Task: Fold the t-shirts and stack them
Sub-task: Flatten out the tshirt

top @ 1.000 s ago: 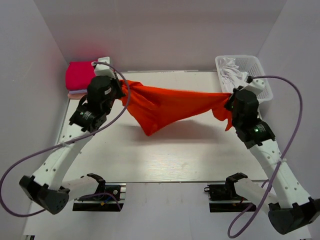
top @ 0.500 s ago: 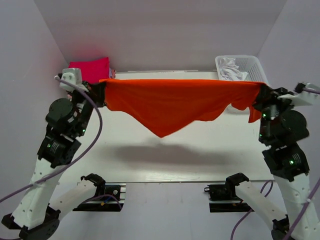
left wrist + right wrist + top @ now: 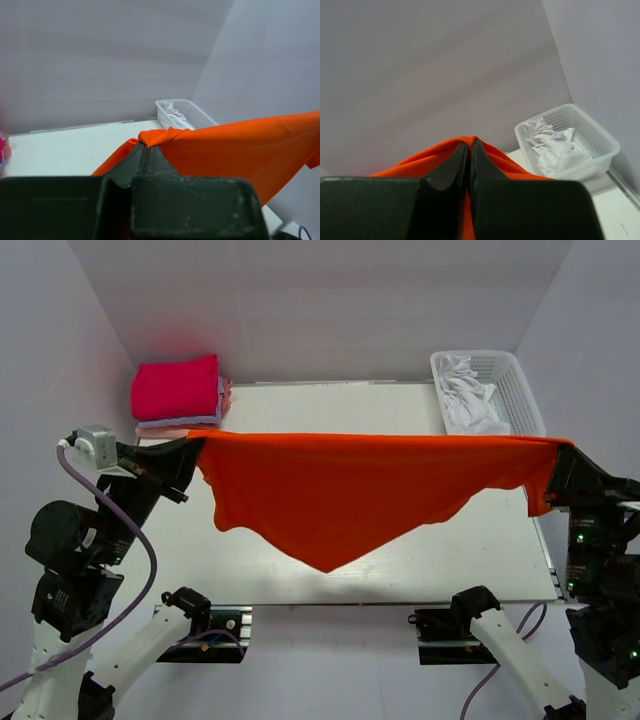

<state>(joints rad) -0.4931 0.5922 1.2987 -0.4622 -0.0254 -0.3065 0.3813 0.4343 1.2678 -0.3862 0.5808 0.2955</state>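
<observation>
The bright orange-red t-shirt [image 3: 350, 495] hangs stretched wide in the air above the table, its lower edge drooping to a point. My left gripper [image 3: 193, 447] is shut on its left corner, which shows in the left wrist view [image 3: 155, 136]. My right gripper [image 3: 553, 450] is shut on its right corner, which shows in the right wrist view [image 3: 470, 142]. A stack of folded t-shirts sits at the back left: magenta-pink [image 3: 176, 387] on top, pale lavender [image 3: 221, 397] and light pink [image 3: 165, 426] edges below it.
A white plastic basket [image 3: 520, 385] holding crumpled white cloth [image 3: 470, 400] stands at the back right; it also shows in the left wrist view [image 3: 182, 112] and the right wrist view [image 3: 570, 142]. White walls close in the table [image 3: 330, 405] on three sides.
Both arms rose and drew back toward the near edge, moving apart. The orange-red shirt went from bunched to stretched wide and now hangs higher and nearer.
</observation>
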